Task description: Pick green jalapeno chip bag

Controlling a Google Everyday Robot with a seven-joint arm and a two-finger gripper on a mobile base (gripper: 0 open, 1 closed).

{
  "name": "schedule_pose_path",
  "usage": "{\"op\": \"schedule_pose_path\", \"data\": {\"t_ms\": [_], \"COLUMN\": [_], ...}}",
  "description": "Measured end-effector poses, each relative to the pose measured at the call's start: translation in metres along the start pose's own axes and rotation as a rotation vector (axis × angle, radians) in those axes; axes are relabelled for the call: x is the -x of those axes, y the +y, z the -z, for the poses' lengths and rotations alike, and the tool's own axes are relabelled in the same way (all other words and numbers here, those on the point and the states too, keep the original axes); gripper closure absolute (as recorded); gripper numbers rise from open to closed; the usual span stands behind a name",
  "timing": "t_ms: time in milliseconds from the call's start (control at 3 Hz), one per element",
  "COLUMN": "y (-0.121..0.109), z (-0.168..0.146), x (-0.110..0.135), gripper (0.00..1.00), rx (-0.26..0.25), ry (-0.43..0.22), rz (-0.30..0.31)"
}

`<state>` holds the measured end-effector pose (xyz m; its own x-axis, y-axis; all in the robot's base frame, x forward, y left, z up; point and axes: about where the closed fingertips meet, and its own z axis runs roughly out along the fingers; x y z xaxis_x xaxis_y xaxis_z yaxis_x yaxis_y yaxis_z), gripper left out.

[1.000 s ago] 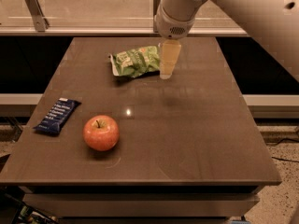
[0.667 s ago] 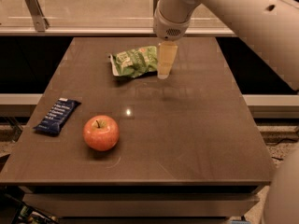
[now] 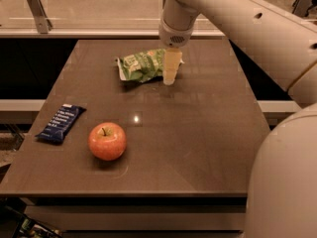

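The green jalapeno chip bag (image 3: 141, 65) lies crinkled on the far middle of the brown table (image 3: 198, 133), its pale crimped end toward the left. My gripper (image 3: 170, 76) hangs from the white arm coming in from the upper right. It points down at the bag's right end, overlapping that end, with its tips close to the tabletop. The bag's right edge is partly hidden behind the gripper.
A red apple (image 3: 107, 141) sits near the table's front left. A dark blue wrapped bar (image 3: 60, 123) lies at the left edge. A glass rail with a metal bracket (image 3: 37, 8) runs behind the table. My white arm fills the right side.
The gripper has shifted a little left, toward the bag's right end, and the arm fills more of the right side. The bag, apple and bar have not moved.
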<state>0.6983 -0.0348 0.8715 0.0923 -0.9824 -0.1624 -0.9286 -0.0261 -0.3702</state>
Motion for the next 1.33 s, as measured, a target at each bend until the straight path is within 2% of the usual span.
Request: {"op": "schedule_pose_path", "data": {"t_ms": [333,667,1000,1333], "y": [-0.006,-0.002,-0.001,0.000], "z": [-0.018,-0.037,-0.039,-0.042], "x": [0.005,0.014,0.014,0.015], "gripper": [0.00,0.00,0.17,0.41], "rx": [0.013,0.037,0.040,0.043], "ry": [0.016,0.032,0.032,0.033], "rz": [0.014,0.046,0.046,0.048]}}
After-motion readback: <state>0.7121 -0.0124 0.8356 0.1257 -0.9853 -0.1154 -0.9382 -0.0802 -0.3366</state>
